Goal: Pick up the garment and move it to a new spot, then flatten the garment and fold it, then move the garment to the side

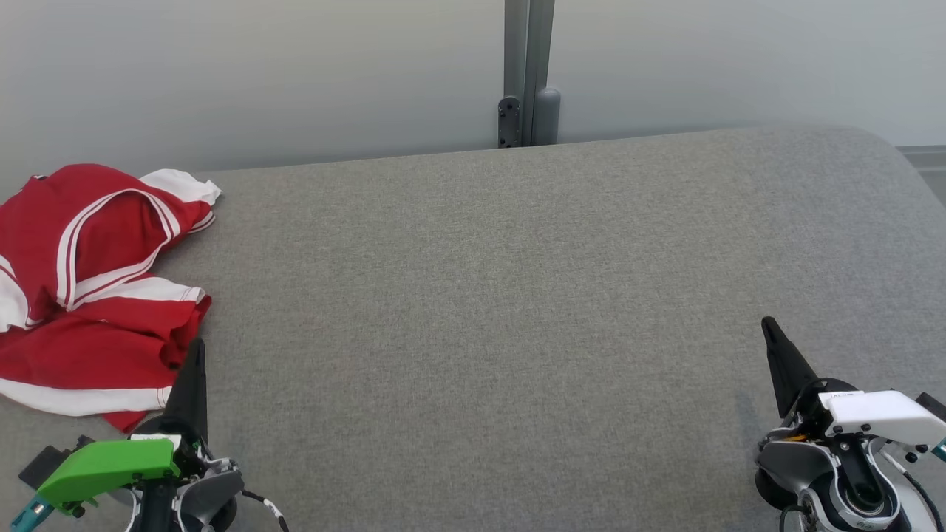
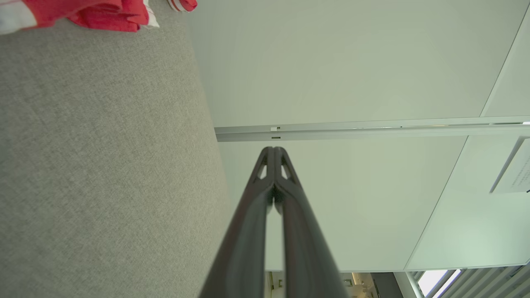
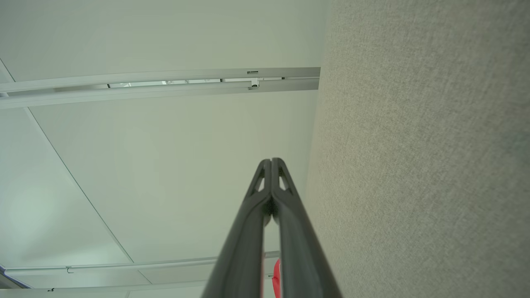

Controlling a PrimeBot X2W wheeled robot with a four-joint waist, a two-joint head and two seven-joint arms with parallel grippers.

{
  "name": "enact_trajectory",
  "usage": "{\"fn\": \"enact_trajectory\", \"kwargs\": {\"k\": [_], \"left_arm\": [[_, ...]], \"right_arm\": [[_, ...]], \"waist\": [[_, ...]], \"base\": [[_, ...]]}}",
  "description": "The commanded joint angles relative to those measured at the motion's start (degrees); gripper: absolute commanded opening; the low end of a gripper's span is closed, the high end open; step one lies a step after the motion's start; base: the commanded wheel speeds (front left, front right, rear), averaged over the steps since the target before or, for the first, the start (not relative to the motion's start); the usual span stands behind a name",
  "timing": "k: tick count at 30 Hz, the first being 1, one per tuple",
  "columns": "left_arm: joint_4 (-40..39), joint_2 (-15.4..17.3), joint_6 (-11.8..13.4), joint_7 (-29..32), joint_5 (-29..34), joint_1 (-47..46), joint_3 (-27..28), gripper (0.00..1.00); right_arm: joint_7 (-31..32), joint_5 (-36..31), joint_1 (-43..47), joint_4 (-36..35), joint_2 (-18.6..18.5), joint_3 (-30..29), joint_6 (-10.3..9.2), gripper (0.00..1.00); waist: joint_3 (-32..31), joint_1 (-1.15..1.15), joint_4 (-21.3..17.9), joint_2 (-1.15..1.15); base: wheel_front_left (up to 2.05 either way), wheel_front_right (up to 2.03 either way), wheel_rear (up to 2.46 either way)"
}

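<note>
Matt woven cloth table [image 1: 517, 332]

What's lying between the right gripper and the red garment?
In the head view, only bare grey fabric surface lies between the right gripper and the garment; the left gripper sits by the garment's near edge.

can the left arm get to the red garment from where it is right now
Probably yes. The left gripper sits shut right beside the crumpled red garment at the left of the grey surface, with nothing between them. It would have to open before taking hold.
</note>
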Motion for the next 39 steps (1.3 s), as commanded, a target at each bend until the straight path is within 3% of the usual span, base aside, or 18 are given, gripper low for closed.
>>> {"fn": "enact_trajectory", "kwargs": {"k": [1, 21, 39], "left_arm": [[0.1, 0.0, 0.0, 0.0, 0.0, 0.0, 0.0, 1.0], [-0.7, -0.3, 0.2, -4.6, 4.8, 2.9, -3.5, 1.0], [-6.9, -0.2, 3.5, -8.8, 25.2, 4.3, -4.9, 1.0]], "right_arm": [[0.0, 0.0, 0.0, 0.1, 0.0, 0.0, 0.0, 1.0], [-4.6, -5.1, 1.9, 0.7, 0.4, 3.2, -0.01, 1.0], [-8.8, -28.3, 2.9, -6.3, 0.2, 4.7, 0.0, 1.0]], "waist": [[0.0, 0.0, 0.0, 0.0], [0.0, 0.0, 0.1, 0.0], [0.1, 0.0, 0.3, 0.0]], "base": [[0.0, 0.0, 0.0], [0.0, 0.0, 0.0], [0.0, 0.0, 0.0]]}}
